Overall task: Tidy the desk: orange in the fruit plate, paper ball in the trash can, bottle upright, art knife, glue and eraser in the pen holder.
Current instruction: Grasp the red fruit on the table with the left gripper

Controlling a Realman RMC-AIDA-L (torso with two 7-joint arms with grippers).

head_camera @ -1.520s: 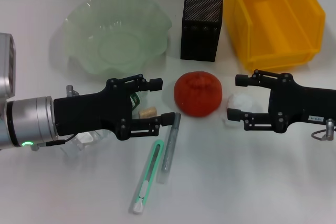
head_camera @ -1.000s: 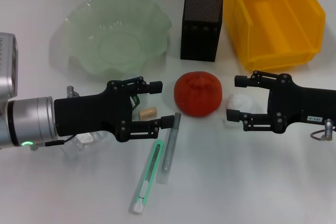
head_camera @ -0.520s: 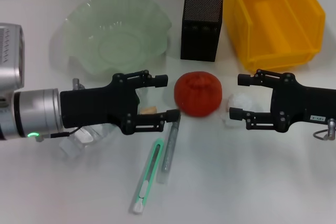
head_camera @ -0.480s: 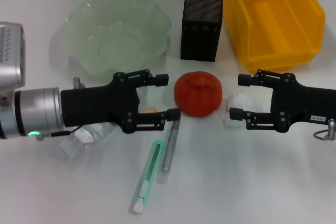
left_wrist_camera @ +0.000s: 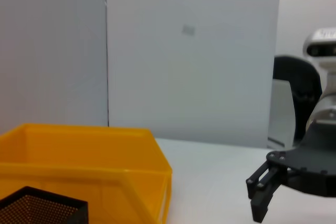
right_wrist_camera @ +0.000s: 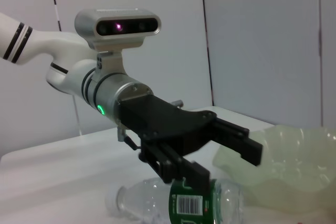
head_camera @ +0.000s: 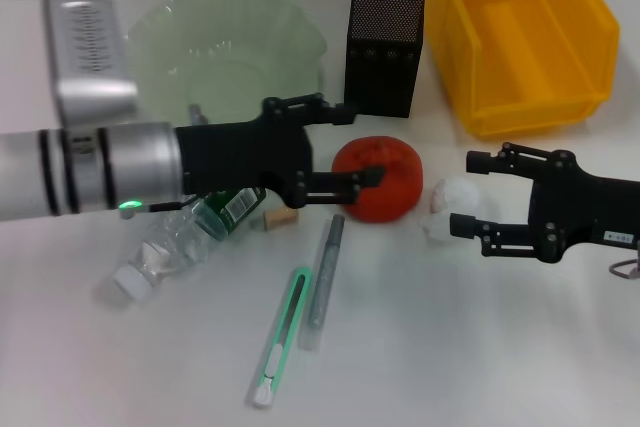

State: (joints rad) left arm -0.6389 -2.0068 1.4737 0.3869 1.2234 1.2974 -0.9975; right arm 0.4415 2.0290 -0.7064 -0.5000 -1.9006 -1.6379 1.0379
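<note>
L claw (head_camera: 347, 143) fingers apart, over orange (head_camera: 384, 182), one finger above its middle, the other behind it, contact unclear | R claw (head_camera: 470, 194) fingers apart beside paper ball (head_camera: 449, 209) | bottle (head_camera: 185, 238) lying flat by my L wrist | art knife (head_camera: 280, 340) + glue (head_camera: 325, 281) side by side on desk (head_camera: 480, 347) | eraser (head_camera: 281, 216) near bottle | fruit plate (head_camera: 225, 62), pen holder (head_camera: 384, 51), yellow bin (head_camera: 515, 32) at back

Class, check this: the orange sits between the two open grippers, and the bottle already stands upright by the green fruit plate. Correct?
One error: the bottle is not upright. The head view shows it lying on its side below the fruit plate. The orange does sit between the open left gripper and right gripper.
</note>
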